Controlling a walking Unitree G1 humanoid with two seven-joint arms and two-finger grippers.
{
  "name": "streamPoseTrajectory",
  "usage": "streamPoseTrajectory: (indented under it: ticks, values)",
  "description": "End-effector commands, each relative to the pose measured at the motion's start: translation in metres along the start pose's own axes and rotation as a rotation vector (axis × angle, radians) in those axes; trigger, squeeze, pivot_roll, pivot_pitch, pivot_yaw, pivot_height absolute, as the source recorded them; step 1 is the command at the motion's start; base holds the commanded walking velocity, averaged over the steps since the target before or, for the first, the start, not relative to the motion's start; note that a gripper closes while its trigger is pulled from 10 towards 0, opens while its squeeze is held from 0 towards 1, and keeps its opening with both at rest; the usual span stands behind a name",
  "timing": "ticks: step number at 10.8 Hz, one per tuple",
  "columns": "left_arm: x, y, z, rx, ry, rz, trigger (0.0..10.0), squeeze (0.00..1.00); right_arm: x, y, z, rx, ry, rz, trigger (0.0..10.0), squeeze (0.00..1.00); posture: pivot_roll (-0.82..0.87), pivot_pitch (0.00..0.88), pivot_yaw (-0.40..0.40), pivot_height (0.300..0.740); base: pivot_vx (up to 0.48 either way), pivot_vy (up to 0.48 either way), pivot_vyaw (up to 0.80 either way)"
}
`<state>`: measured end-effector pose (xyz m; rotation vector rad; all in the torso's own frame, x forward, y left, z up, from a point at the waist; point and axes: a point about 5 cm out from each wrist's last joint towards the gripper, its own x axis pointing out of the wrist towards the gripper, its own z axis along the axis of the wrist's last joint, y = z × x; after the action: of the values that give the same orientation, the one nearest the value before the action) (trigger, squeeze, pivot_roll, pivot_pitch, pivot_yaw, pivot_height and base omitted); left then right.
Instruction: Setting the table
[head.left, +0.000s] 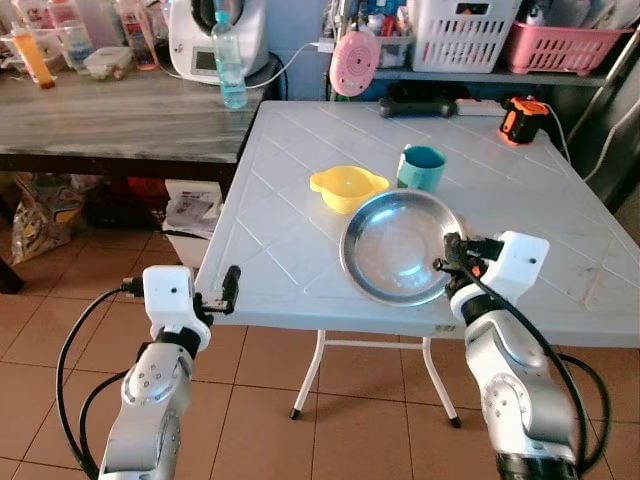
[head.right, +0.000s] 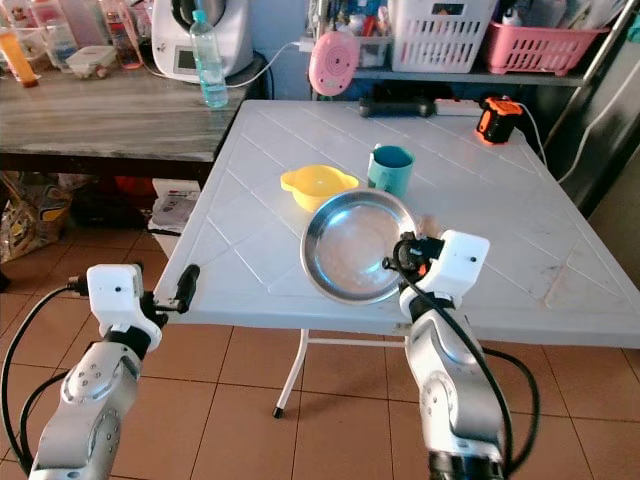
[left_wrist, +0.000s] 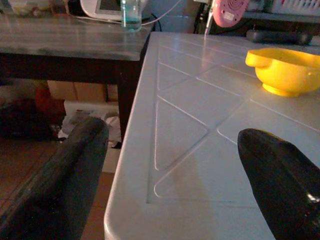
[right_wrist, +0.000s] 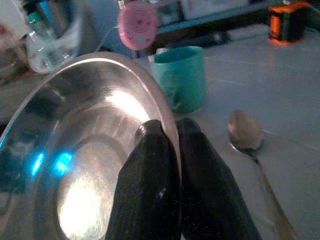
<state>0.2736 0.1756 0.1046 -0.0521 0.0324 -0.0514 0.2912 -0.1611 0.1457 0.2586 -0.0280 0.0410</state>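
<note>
A round steel plate (head.left: 395, 245) is held up in the air over the front part of the white plastic table (head.left: 290, 250). My right gripper (head.left: 452, 262) is shut on the plate's right rim, one finger inside and one outside, as the right wrist view shows (right_wrist: 167, 131). Just behind the plate stand a yellow bowl (head.left: 347, 187) and a teal cup (head.left: 421, 167). A metal spoon (right_wrist: 245, 131) lies on the table to the right of the plate. My left gripper (head.left: 232, 286) is open at the table's front left corner, holding nothing.
A wooden side table (head.left: 120, 120) at the left carries a water bottle (head.left: 230, 62) and a kitchen appliance. At the table's far edge are a pink round device (head.left: 354, 62), a black object (head.left: 418, 106) and an orange tool (head.left: 523, 118). Baskets stand on a shelf behind.
</note>
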Motion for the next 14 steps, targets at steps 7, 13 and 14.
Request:
streamPoseTrajectory:
  ticks: [7,13,14]
  values:
    - [0.002,0.003,-0.001,0.032,0.014,-0.010,10.0,0.00,-0.007,0.002,0.004,-0.031,-0.010,-0.007,10.0,0.00,0.09,0.000,0.018,0.740,0.000,0.459,0.00]
    - [0.006,-0.013,-0.003,0.043,0.007,-0.058,10.0,0.00,-0.004,0.002,0.006,-0.051,-0.034,-0.042,10.0,0.00,0.08,0.000,0.033,0.740,0.000,0.480,0.00]
    - [0.007,-0.015,-0.003,0.041,0.007,-0.059,10.0,0.00,-0.002,0.002,0.006,-0.054,-0.035,-0.041,10.0,0.00,0.08,0.000,0.025,0.740,0.000,0.480,0.00]
